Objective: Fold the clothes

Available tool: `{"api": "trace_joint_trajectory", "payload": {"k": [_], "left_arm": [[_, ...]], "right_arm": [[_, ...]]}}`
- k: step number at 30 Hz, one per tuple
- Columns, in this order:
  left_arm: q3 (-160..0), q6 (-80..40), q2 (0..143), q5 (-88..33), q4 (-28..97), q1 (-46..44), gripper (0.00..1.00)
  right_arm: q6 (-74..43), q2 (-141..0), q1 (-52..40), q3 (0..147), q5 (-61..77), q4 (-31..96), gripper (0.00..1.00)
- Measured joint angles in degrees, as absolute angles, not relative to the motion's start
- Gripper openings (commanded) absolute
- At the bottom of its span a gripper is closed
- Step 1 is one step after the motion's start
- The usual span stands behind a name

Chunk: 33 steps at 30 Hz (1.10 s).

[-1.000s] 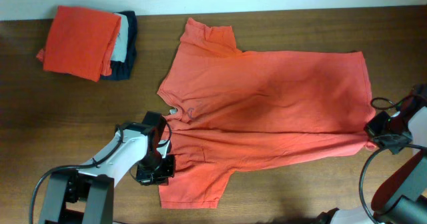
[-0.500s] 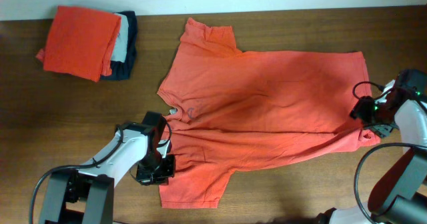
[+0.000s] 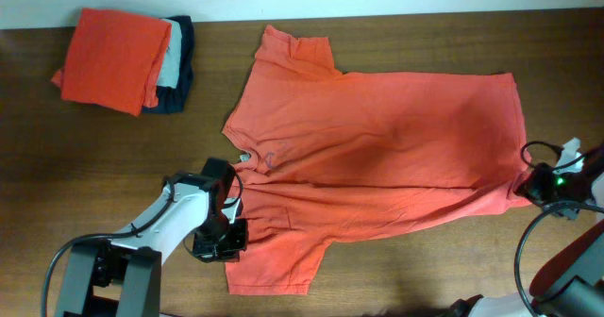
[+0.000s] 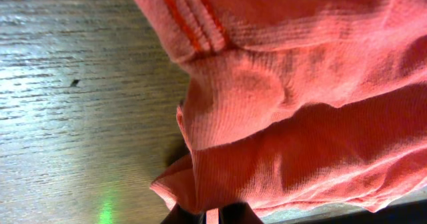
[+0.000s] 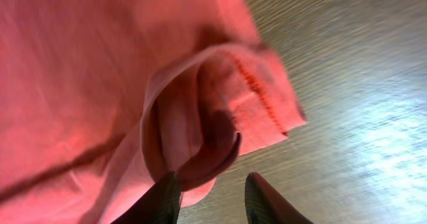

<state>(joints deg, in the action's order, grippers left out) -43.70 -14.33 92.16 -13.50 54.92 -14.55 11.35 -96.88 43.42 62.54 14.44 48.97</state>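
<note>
Coral-red T-shirt (image 3: pixel 377 157) lies spread flat across the wooden table (image 3: pixel 94 185). Left gripper (image 3: pixel 221 239) stays pinched shut on the cloth near the lower sleeve. Right gripper (image 5: pixel 212 194) has dropped back to the hem corner (image 5: pixel 257 107) after lifting away, jaws apart at the bunched fold, so that looks like a re-grab and the fold waits

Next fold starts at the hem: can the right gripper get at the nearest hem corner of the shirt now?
Likely yes. The right gripper sits at the hem corner of the shirt, jaws apart, bunched cloth at its tips, nothing else in the way.
</note>
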Motion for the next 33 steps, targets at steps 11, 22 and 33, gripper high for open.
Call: {"api": "trace_joint_trajectory", "payload": {"k": [11,22,33], "left_arm": [[-43.7,-14.33,92.16,-13.5,54.94,-14.55,0.1],[-43.7,-14.33,92.16,-13.5,54.89,-14.55,0.11],[-43.7,-14.33,92.16,-13.5,54.78,-14.55,0.12]], "right_arm": [[25.08,-97.03,43.42,58.89,16.23,38.63,0.41],[30.24,-99.22,43.44,58.92,20.62,38.35,0.61],[32.1,-99.33,43.86,62.08,22.33,44.84,0.46]]}}
